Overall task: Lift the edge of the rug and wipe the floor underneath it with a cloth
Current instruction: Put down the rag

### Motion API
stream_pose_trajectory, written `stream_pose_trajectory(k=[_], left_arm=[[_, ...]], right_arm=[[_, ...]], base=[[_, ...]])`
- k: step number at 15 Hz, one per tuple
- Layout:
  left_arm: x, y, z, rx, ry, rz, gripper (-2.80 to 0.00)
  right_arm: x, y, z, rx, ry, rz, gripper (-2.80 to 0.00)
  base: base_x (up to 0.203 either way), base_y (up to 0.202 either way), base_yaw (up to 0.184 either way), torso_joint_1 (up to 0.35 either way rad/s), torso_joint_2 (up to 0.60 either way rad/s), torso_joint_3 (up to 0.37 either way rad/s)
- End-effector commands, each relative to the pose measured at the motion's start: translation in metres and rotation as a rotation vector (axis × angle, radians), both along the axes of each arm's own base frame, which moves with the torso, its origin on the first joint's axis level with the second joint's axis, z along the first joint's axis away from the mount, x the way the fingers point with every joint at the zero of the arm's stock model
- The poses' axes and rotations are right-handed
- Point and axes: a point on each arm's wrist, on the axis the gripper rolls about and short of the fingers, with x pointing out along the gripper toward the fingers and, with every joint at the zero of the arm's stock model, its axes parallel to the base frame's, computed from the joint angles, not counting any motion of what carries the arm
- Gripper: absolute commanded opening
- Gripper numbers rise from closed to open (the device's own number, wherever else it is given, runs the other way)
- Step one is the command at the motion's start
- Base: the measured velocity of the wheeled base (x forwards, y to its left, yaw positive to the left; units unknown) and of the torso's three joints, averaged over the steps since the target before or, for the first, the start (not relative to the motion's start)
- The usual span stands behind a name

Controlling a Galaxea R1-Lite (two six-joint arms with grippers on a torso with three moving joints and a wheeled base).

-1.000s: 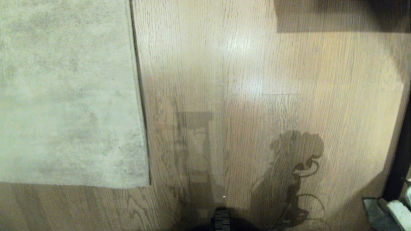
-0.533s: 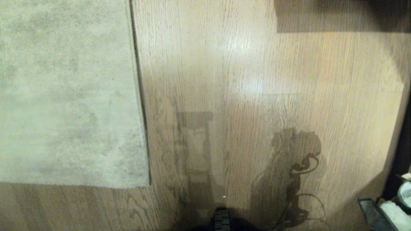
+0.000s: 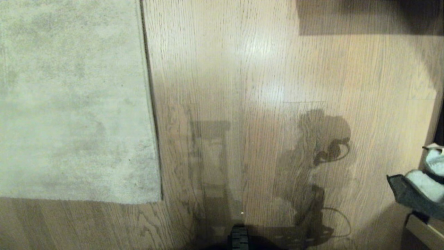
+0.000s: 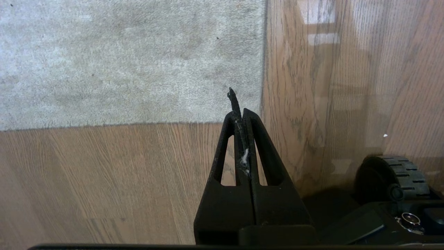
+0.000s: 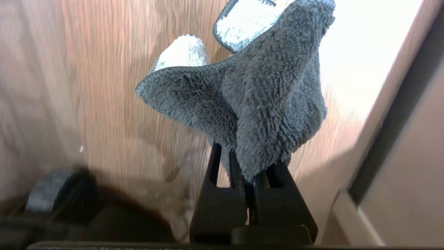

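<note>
Light brown wood-grain planks (image 3: pixel 263 69) are laid lengthwise away from the camera. A soft sheen is seen at the centre. A dark rectangular shadow (image 3: pixel 364 17) is cast at the far right. A pale skirting board (image 5: pixel 350 211) is seen at the right.

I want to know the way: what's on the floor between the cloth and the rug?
Only bare floor, shown in the head view, between the cloth and the rug.

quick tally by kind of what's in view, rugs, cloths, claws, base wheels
rugs: 1, the rug flat on the floor
cloths: 1, the cloth
claws: 2, left claw, right claw
base wheels: 1, wheel
total: 5
</note>
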Motion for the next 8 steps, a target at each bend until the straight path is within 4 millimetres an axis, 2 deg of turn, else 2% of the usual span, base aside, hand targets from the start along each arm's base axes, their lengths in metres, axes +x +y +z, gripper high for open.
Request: stream_pose_trajectory(k=[1,4,8], left_arm=[[0.000,0.000,0.000,0.000,0.002,0.000,-2.80],[0.000,0.000,0.000,0.000,0.002,0.000,-2.80],[0.000,0.000,0.000,0.000,0.002,0.000,-2.80]], right_arm=[[0.041,0.001,0.011,-0.007,0.071,0.000,-2.80],[0.078,0.001,0.021,-0.015,0.083,-0.001,-2.80],[0.128,0.002,0.017,-0.015,0.067,-0.002,-2.80]], base=[[0.000,0.000,0.000,0.000,0.00,0.000],[0.000,0.000,0.000,0.000,0.00,0.000],[0.000,0.000,0.000,0.000,0.00,0.000]])
